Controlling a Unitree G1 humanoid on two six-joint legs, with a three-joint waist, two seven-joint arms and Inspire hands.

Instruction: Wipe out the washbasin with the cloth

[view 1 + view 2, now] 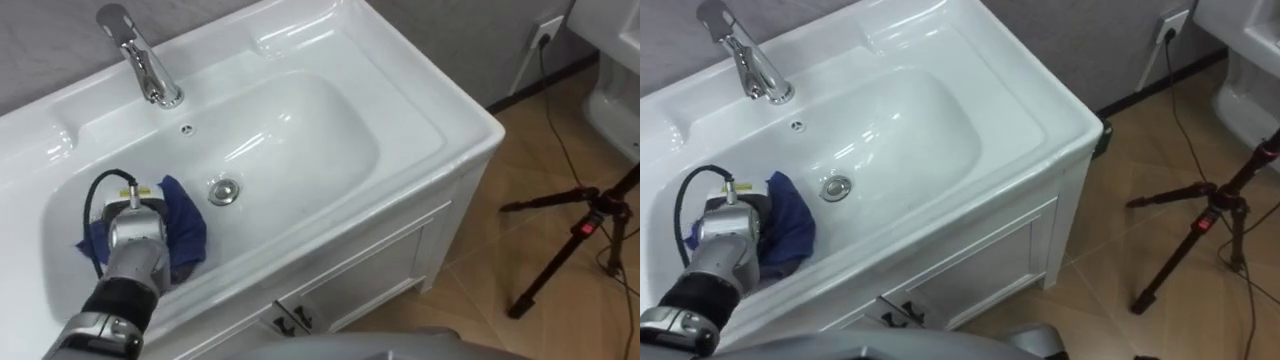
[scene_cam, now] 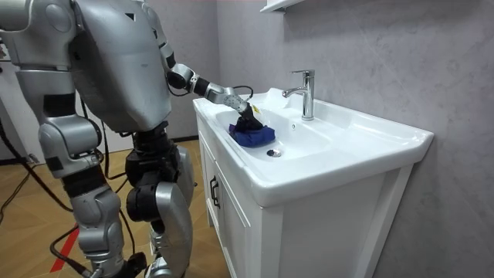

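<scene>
Left robot hand (image 1: 132, 212) on cloth (image 1: 186, 228), near basin's (image 1: 300, 140) left edge

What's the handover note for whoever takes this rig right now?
Left robot hand: down in the basin, on the blue cloth, left of the drain; its grip cannot be read.
Right robot hand: low at the robot's side, at the room view's bottom edge.
Done: the cloth is in the bowl at its left end; how much has been wiped cannot be told.
Left: probably sweep the cloth past the drain, across the right half and up the walls.
</scene>
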